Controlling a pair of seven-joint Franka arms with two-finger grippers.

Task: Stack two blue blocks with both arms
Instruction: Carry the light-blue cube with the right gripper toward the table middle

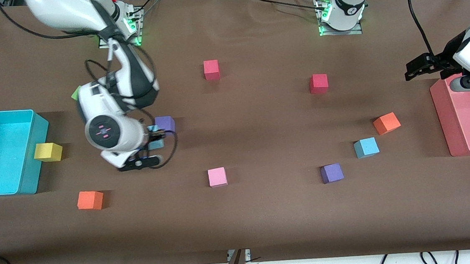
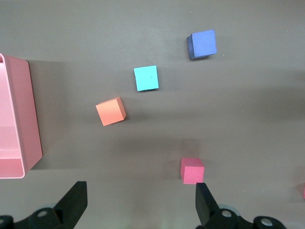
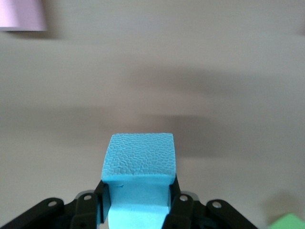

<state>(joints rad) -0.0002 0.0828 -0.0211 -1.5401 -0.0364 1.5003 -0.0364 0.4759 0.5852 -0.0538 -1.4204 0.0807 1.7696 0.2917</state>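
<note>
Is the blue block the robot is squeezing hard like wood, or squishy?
Probably squishy. The blue block in the right gripper has a pebbly, foam-like skin, so it likely gives a little and grips well. It looks light for its size. Its flat faces mean it should sit still, not roll.

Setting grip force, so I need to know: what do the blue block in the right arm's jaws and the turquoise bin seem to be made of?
Blue block: probably soft foam; matte, pebbled skin, slightly rounded edges. Turquoise bin: likely hard moulded plastic; smooth thin walls with a faint sheen.
</note>
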